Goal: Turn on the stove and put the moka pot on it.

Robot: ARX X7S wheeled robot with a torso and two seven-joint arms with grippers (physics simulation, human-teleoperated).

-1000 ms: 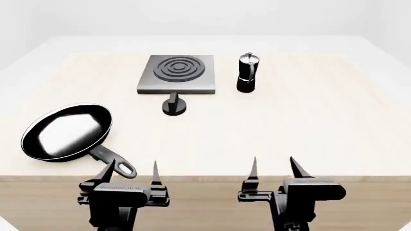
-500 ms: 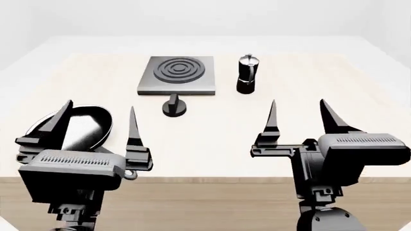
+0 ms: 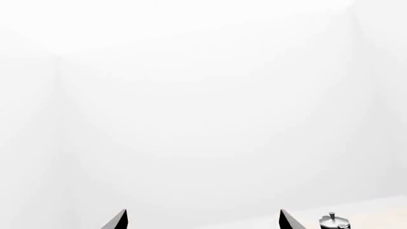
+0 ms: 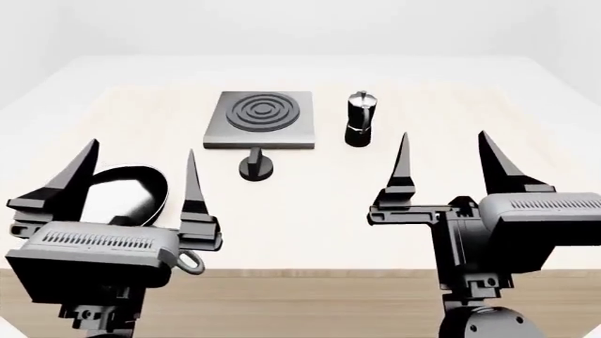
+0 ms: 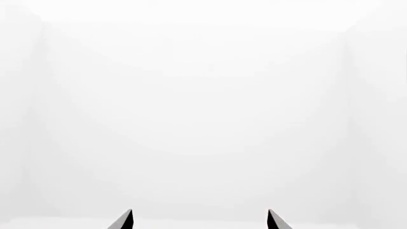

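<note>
The grey square stove (image 4: 261,120) with concentric rings lies at the table's far middle. Its small black round knob (image 4: 256,166) stands just in front of it. The moka pot (image 4: 359,118), black below and silver above, stands upright right of the stove; its lid also shows in the left wrist view (image 3: 333,221). My left gripper (image 4: 141,153) is open and empty, raised at the near left over the frying pan. My right gripper (image 4: 443,142) is open and empty, raised at the near right. The right wrist view shows only open fingertips against white walls.
A black frying pan (image 4: 127,191) lies at the near left of the wooden table (image 4: 310,211), partly hidden by my left gripper, its handle pointing toward the front edge. White walls surround the table.
Both grippers have risen from the table's front edge to well above it. The view has shifted slightly. The stove, knob and moka pot have not moved.
</note>
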